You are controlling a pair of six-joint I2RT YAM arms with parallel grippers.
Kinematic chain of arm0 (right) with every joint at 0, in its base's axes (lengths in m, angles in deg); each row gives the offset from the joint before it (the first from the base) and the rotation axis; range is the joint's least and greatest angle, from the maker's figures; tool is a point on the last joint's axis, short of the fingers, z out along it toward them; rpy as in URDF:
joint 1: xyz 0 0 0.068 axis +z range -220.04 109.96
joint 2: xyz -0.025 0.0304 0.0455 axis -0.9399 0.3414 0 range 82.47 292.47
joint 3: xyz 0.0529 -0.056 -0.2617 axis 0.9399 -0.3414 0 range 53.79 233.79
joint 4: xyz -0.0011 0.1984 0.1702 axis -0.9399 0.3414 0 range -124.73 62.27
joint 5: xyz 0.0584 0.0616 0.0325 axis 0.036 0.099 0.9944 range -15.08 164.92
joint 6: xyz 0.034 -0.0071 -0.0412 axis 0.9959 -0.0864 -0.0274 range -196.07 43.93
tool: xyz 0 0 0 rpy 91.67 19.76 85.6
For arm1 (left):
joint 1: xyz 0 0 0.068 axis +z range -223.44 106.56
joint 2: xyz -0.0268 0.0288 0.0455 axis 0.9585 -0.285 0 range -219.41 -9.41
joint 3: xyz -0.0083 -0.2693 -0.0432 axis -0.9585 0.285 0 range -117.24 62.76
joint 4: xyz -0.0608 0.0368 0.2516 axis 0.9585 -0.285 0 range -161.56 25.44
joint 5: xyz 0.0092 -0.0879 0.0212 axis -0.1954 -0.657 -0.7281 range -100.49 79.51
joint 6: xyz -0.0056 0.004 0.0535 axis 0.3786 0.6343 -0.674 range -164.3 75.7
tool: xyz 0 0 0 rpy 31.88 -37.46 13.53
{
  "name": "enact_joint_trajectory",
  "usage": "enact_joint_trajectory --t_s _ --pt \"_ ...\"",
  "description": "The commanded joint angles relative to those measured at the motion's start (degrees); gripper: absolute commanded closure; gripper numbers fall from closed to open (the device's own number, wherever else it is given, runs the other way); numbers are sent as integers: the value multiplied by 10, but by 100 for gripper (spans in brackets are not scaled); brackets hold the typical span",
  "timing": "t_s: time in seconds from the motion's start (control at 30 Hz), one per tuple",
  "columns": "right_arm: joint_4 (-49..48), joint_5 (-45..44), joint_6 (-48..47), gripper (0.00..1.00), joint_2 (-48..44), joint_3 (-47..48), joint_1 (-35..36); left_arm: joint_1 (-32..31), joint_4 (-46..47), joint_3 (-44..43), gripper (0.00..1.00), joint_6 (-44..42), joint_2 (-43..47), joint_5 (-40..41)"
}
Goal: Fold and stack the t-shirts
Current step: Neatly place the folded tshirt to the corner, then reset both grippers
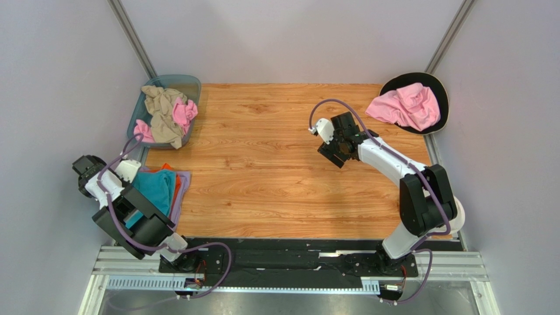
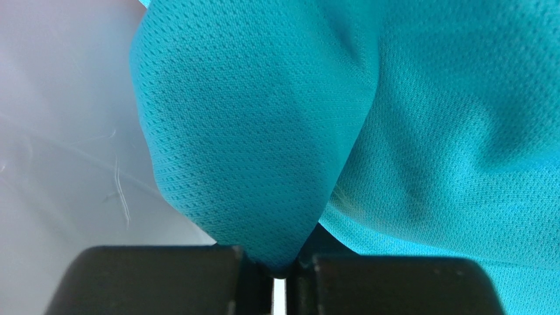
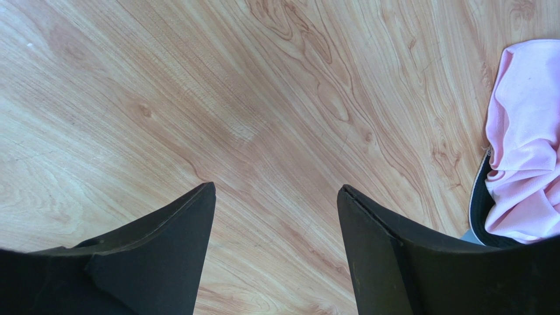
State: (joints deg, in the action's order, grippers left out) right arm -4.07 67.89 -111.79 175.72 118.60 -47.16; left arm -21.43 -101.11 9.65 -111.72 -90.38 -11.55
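A teal t-shirt [image 1: 155, 188] lies on top of a stack at the table's left edge, with orange and lilac cloth showing under it. My left gripper [image 2: 281, 269] is shut on a fold of the teal t-shirt [image 2: 263, 131]; in the top view its fingertips are hidden under the arm. My right gripper [image 1: 330, 149] is open and empty above the bare wood at centre right; its fingertips [image 3: 204, 197] stand wide apart. A crumpled pink t-shirt [image 1: 405, 106] lies in a round bin with a black inside at the far right, and it also shows in the right wrist view [image 3: 526, 164].
A blue basket [image 1: 189, 85] at the far left holds a crumpled tan t-shirt [image 1: 164, 111] and a pink one [image 1: 185, 113]. Grey walls close in the table on three sides. Wooden table top [image 1: 263, 164].
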Motion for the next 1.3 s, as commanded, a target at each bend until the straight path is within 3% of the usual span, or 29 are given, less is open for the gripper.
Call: enact_joint_trajectory --t_s 0.0,0.03,0.1,0.17,0.27,0.73,0.9,1.0,1.03,1.27 --pt "1 -9 20 27 -4 6 10 9 19 -24 84 -3 -1 -15" --pt "1 -10 21 27 -5 5 11 9 17 -26 78 -2 0 -17" --pt "2 -11 21 27 -6 4 11 8 11 -26 51 2 9 -27" --pt "2 -11 22 27 -8 3 12 8 5 -25 14 5 19 -41" --pt "2 -11 22 27 -11 2 14 8 -12 -26 3 7 44 -67" --pt "5 -47 62 25 -29 7 32 9 -173 -73 1 25 193 -248" --pt "22 -64 121 26 -25 32 32 6 -239 -72 1 55 253 -372" --pt "25 -92 173 26 -31 51 32 -40 -235 -70 1 146 272 -415" --pt "24 -103 187 26 -30 63 32 -80 -208 -68 1 212 274 -414" --pt "-2 -195 229 27 -34 72 32 -299 -43 -60 1 462 260 -288"
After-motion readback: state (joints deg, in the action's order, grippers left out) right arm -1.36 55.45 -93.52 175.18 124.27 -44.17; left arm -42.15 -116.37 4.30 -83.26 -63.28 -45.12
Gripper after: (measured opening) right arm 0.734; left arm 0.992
